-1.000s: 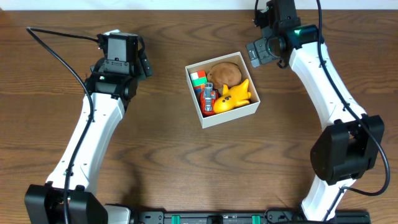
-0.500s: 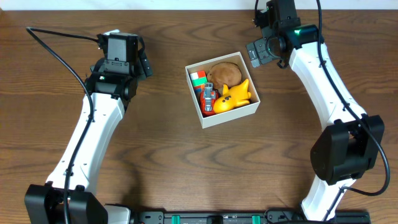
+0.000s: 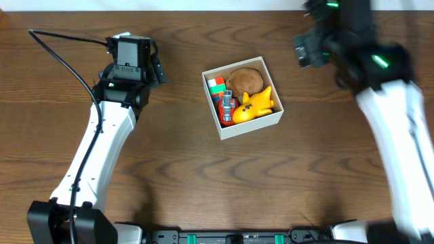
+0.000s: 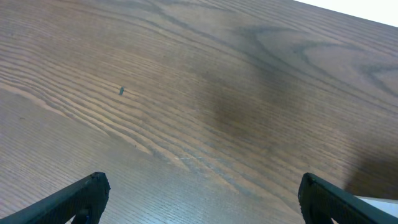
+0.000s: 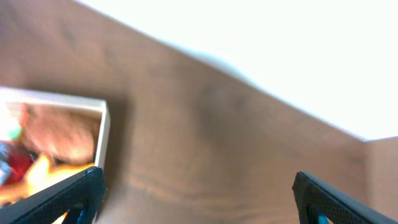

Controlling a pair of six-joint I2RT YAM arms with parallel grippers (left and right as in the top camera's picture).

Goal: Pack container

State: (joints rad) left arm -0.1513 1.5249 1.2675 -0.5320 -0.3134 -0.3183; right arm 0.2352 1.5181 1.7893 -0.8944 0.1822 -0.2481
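The container (image 3: 252,124), a shallow white-walled box, sits mid-table. It holds a brown round toy (image 3: 245,80), a yellow toy (image 3: 258,103), a red and blue toy (image 3: 226,107) and a green and red block (image 3: 215,84). My left gripper (image 3: 156,70) hovers open over bare wood to the left of the box; in the left wrist view its jaws (image 4: 202,196) stand wide with nothing between them. My right gripper (image 3: 307,51) is blurred, up and to the right of the box. It is open (image 5: 196,190) and empty, with the container's corner (image 5: 102,124) at its left.
The table's far edge (image 3: 203,5) runs along the top, with a white surface (image 5: 249,37) beyond it. A black cable (image 3: 64,64) loops from the left arm over the table's left side. The wood (image 3: 203,183) in front of the box is bare.
The right arm has swung to the right and risen towards the overhead camera, now blurred and larger in view. The left arm and the container have not moved.
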